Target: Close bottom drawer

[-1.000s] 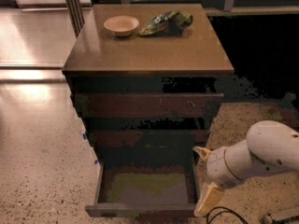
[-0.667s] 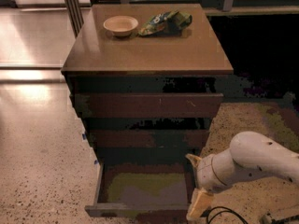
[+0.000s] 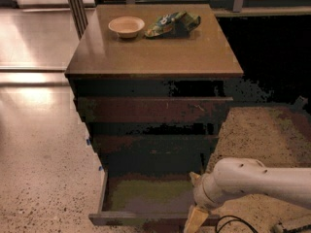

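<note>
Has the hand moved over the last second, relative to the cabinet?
Yes. The hand has shifted left and down in the picture against the cabinet, now at the front right corner of the open bottom drawer.

claw (image 3: 193,204): shifted left, lower | now at bottom drawer (image 3: 136,221) front-right corner

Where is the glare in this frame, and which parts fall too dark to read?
Camera view: glare streaks the floor at left and sheens the cabinet top; the background at right is black; the upper fronts are murky, yet the open bottom drawer shows greenish inside, the gripper at its front right corner.
</note>
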Controlling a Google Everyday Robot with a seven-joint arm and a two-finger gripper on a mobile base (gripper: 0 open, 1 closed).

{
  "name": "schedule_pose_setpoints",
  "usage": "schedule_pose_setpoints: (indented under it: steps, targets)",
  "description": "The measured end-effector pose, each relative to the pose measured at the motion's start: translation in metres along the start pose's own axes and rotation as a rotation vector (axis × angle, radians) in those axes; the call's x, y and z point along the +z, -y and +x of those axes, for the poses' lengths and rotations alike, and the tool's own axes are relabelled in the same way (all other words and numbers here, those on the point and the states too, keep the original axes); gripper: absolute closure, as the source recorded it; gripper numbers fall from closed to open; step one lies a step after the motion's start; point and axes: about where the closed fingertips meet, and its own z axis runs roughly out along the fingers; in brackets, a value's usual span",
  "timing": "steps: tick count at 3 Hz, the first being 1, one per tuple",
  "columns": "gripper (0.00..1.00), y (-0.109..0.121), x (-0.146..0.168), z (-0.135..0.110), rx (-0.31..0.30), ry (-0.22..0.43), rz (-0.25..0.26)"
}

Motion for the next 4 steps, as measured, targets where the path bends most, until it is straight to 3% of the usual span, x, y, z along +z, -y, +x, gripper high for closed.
schedule_pose_setpoints:
  steps: [1, 2, 3, 4]
  targets:
    - [0.00, 0.003, 0.003, -0.005, 0.037, 0.000, 0.004]
    - [0.00, 0.003, 0.003, -0.005, 0.037, 0.000, 0.004]
    - [0.00, 0.006, 0.010, 0.012, 0.045, 0.084, 0.003]
    - [0.00, 0.004, 0.038, 0.051, 0.061, 0.171, -0.027]
